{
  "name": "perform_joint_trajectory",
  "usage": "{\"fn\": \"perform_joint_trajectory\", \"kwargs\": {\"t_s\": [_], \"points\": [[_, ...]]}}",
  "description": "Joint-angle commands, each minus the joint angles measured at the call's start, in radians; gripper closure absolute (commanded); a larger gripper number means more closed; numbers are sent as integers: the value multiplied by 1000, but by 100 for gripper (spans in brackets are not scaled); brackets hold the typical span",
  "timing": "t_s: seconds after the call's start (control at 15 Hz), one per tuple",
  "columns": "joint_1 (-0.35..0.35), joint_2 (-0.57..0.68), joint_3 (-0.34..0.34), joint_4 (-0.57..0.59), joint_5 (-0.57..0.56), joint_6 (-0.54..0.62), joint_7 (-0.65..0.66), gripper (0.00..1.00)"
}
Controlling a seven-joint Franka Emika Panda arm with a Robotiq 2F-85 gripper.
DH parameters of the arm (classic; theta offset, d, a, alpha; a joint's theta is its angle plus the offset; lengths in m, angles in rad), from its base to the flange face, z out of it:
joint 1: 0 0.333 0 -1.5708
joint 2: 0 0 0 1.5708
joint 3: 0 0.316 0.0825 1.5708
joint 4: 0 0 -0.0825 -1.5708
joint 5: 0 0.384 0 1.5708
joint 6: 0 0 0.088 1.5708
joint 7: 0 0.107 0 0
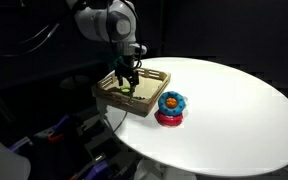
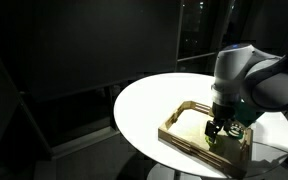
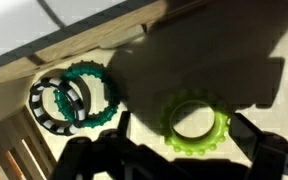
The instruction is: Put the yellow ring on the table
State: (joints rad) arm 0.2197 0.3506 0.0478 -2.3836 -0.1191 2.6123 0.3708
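The yellow ring (image 3: 196, 122) is a small yellow-green toothed ring lying flat on the floor of the light wooden tray (image 3: 44, 60). My gripper (image 3: 180, 158) is open and low over the tray, with a dark finger on each side of the ring and not closed on it. In both exterior views the gripper (image 1: 127, 82) (image 2: 215, 132) reaches down into the tray (image 1: 124, 103) (image 2: 184, 140), which sits near the edge of the round white table (image 1: 234, 110) (image 2: 149, 100). A speck of the ring (image 2: 213, 141) shows under the fingers.
A teal toothed ring (image 3: 84, 95) and a black-and-white ring (image 3: 46, 108) lie together in the tray beside the yellow ring. A blue ring with an orange centre (image 1: 171, 102) sits on a red ring (image 1: 169, 119) on the table next to the tray. The surroundings are dark.
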Motion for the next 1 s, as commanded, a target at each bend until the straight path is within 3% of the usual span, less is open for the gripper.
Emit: {"fn": "perform_joint_trajectory", "kwargs": {"t_s": [0.0, 0.93], "points": [[16, 25, -14, 23, 0, 8, 18, 0], [13, 29, -5, 33, 26, 9, 4, 0]]}}
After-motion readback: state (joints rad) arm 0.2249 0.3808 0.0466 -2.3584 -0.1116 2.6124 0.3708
